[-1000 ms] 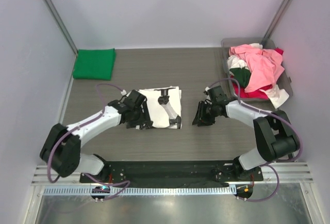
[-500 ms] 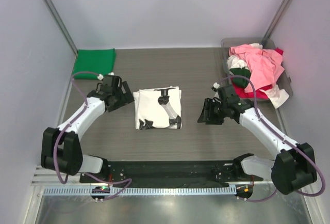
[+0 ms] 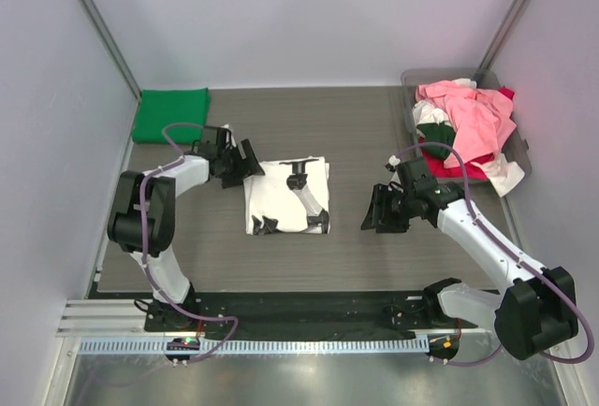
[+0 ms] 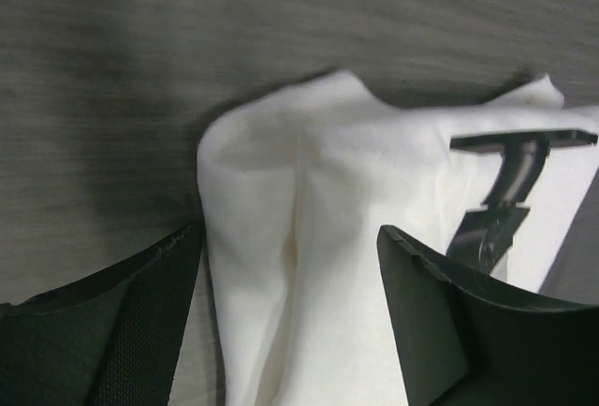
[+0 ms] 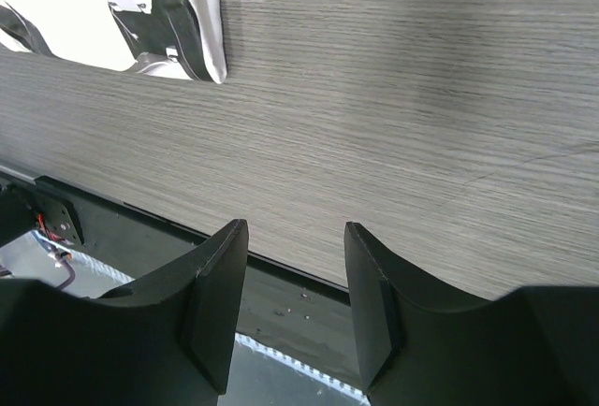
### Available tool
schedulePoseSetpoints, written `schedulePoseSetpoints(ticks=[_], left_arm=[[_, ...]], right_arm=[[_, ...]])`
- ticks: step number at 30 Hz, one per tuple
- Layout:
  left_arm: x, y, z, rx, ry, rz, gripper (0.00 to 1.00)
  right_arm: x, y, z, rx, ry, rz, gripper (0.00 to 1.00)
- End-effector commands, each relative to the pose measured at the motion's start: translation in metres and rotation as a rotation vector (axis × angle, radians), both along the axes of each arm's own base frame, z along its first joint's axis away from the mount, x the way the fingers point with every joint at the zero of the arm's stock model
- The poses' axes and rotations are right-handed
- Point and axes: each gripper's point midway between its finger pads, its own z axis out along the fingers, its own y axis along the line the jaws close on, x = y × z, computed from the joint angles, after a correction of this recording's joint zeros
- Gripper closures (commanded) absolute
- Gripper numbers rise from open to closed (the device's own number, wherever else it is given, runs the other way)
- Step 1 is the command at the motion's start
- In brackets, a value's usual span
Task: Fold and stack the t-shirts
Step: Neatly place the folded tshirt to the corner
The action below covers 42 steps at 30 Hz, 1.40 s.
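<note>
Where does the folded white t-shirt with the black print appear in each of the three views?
Top external: the white t-shirt lies folded on the table, left of its middle.
Left wrist: the white t-shirt fills the middle and bottom, seen between the fingers of the left gripper.
Right wrist: only a corner of it shows, at the top left.
Shared landmark: its black print.

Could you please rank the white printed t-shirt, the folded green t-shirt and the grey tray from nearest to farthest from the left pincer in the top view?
1. white printed t-shirt: its far-left corner lies right at the left pincer.
2. folded green t-shirt: at the far left.
3. grey tray: at the far right, well beyond both.
</note>
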Motion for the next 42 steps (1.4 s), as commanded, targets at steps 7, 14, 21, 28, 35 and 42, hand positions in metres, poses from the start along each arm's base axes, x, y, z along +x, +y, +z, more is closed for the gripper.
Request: schedulePoseSetpoints(ticks=[7, 14, 21, 28, 35, 42], left_arm=[[0.019, -0.037, -0.03, -0.122, 0.055, -0.04, 0.53], [0.035, -0.038, -0.003, -0.064, 0.014, -0.134, 1.0], [0.057, 0.032, 0.044, 0.252, 0.02, -0.14, 1.0], [0.087, 0.099, 0.105, 0.401, -0.032, -0.042, 1.0], [0.124, 0.143, 0.166, 0.488, -0.185, 0.009, 1.0], [0.154, 0.177, 0.193, 0.448, -0.293, 0.065, 1.0]], right_arm=[[0.003, 0.003, 0.002, 0.005, -0.011, 0.022, 0.49], [0.003, 0.004, 0.003, 0.014, -0.01, 0.032, 0.49], [0.002, 0.005, 0.007, 0.024, -0.026, 0.039, 0.49], [-0.001, 0.009, 0.004, 0.042, -0.004, 0.066, 0.49], [-0.004, 0.012, -0.002, 0.052, 0.03, 0.083, 0.5], [-0.006, 0.013, -0.008, 0.05, 0.064, 0.09, 0.5]])
